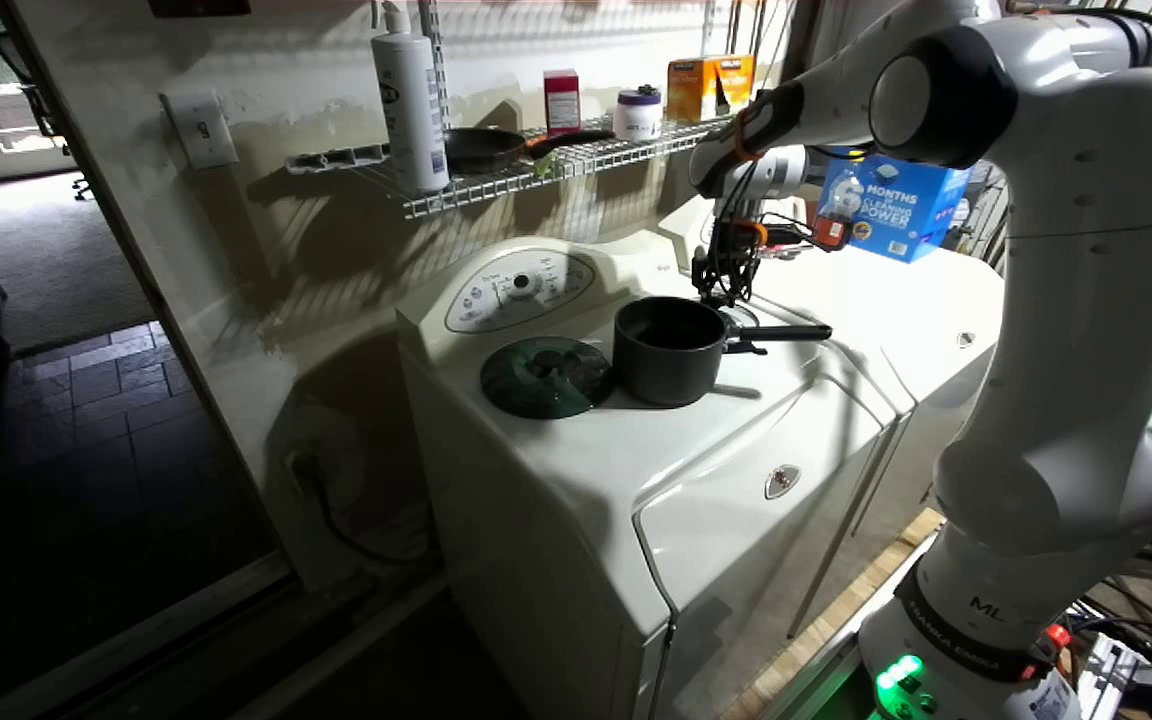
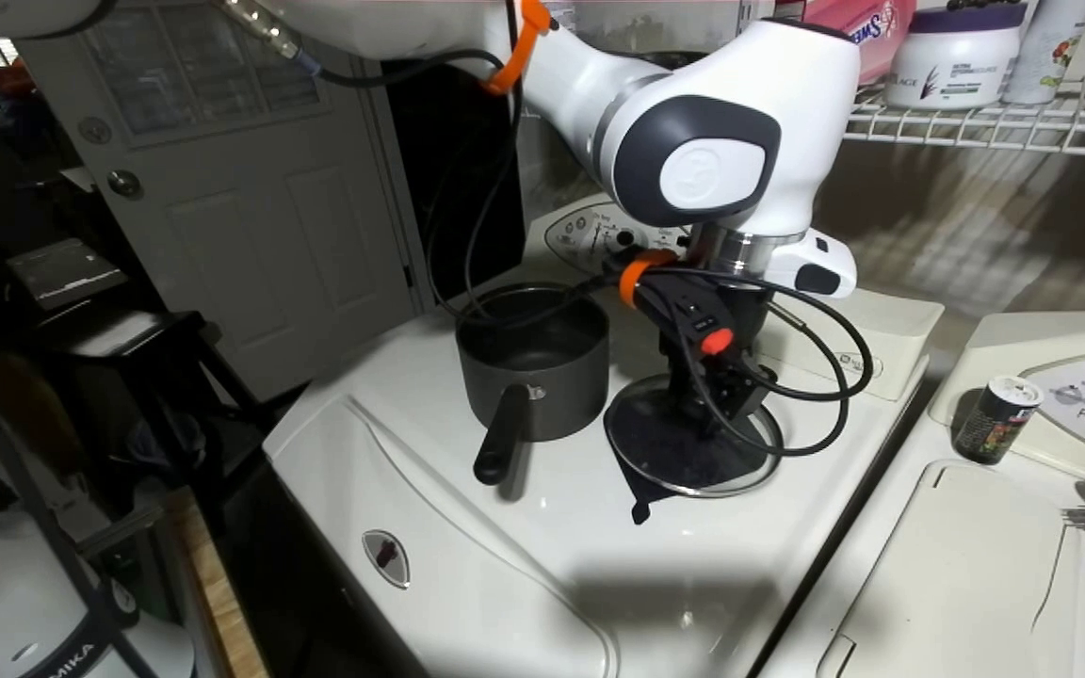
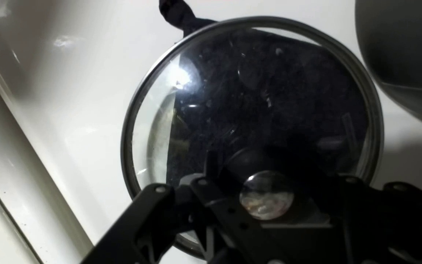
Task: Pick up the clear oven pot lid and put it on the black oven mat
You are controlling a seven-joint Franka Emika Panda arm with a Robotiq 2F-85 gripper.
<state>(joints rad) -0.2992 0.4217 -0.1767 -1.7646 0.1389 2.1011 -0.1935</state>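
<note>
1. Wrist view, centre of the frame: the clear lid (image 3: 253,106) lies with its knob (image 3: 266,195) upward, which probably explains the approach from above, the knob being the easiest part to grip.
2. At the bottom of that frame the gripper (image 3: 273,183) straddles the knob, its fingers apart on either side. They press on the knob, not merely surround it.
3. Right of centre in an exterior view, a dark pad (image 2: 644,490) with a tab shows under the lid's rim, presumably keeping glass off the white appliance (image 2: 580,508).
4. Near the middle of an exterior view, a round dark disc (image 1: 548,378) lies flat just left of the pot (image 1: 671,350). The pad, not the disc, is what the task calls the black oven mat. Whether lifting and carrying remain, or only letting go, I cannot tell.
5. The pot stands between lid and disc, so a carry that way would likely need to clear its rim, and its handle (image 1: 786,333), pointing right, could get bumped.
</note>
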